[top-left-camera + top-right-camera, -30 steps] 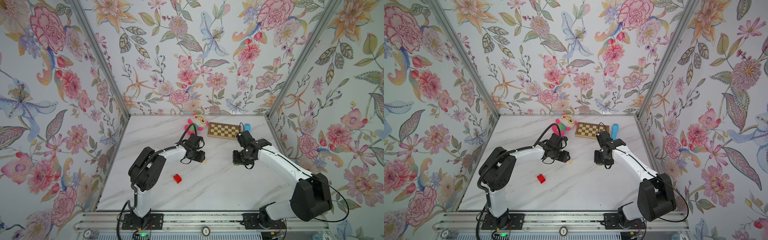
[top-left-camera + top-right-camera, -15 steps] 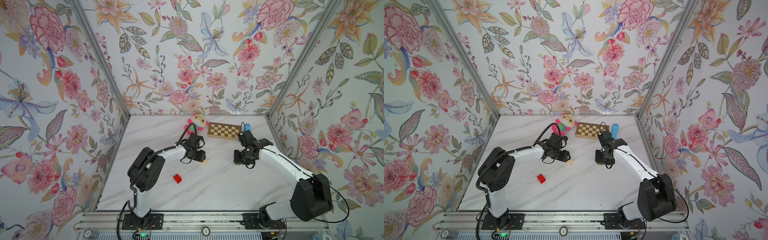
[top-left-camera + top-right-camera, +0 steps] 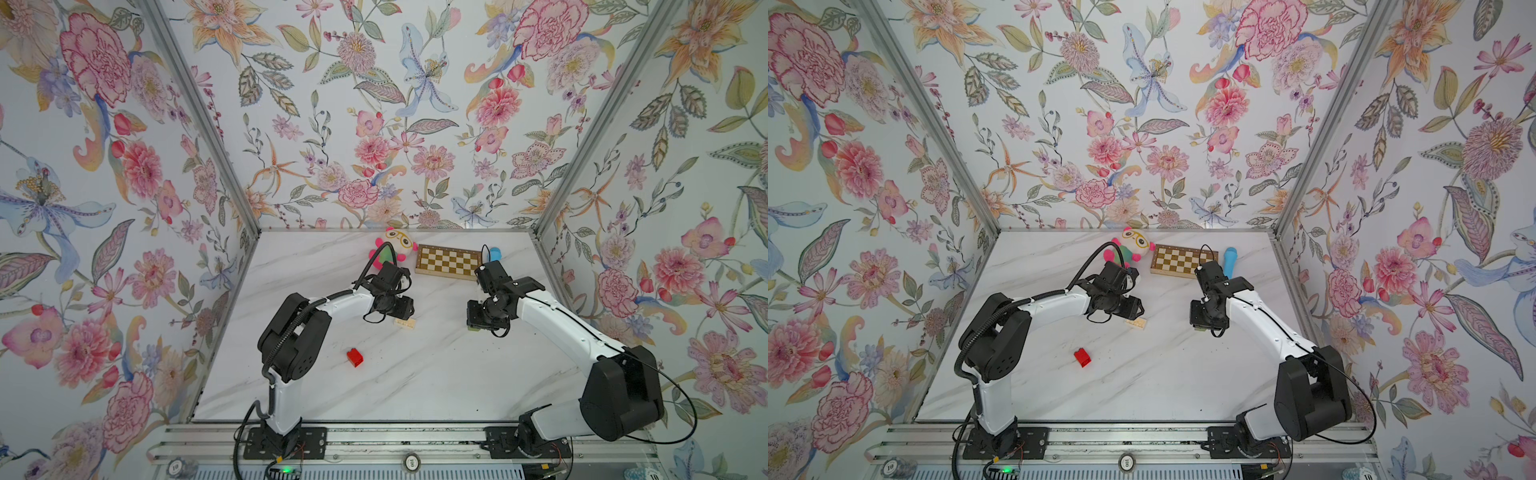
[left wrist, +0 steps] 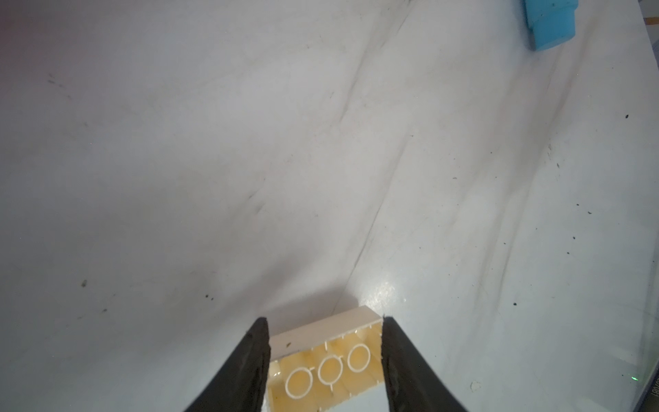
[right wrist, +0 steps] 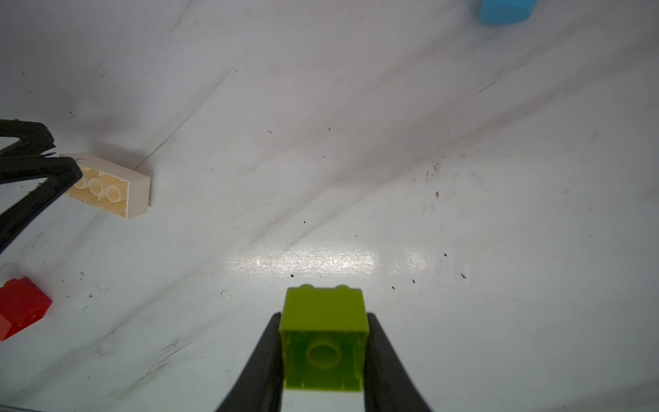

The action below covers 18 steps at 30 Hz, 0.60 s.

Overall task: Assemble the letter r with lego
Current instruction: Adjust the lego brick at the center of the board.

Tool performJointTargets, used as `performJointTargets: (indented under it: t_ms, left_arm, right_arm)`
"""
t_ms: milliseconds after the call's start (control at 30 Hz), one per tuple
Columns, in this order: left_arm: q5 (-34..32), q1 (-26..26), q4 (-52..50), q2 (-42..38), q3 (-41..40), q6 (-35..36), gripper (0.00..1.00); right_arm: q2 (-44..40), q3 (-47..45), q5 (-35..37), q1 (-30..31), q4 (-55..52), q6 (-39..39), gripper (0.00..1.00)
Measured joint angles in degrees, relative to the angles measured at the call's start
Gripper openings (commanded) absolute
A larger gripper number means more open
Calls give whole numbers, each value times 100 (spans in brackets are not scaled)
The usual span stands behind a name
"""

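I see the lime green cube (image 5: 322, 339) pinched in the right gripper (image 5: 323, 315), its hollow underside toward that wrist camera. The cream brick (image 3: 405, 323) lies on the table (image 3: 436, 374), hollow side showing, at the tips of the left gripper (image 4: 324, 318). The red brick (image 3: 354, 357) sits well apart, nearer the arm bases.

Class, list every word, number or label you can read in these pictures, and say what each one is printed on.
"100": middle disc on the front rail.
"10": left-end disc on that rail.
"10": right-end disc on that rail.
Cut off, unreadable: sideways print at the left wrist view's edge.
Nothing reads on the red brick, the chessboard or the plush toy.
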Motion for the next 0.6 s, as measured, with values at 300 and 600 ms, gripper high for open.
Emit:
performJointTargets:
  t_ms: [300,600]
  left_arm:
    - [129,0,9,118,52,42,52]
    - [140,-4,105,116,-280,15,51]
  right_arm:
    - [2,0,2,-11,0,2,32]
    - [4,0,0,-33,0,0,32]
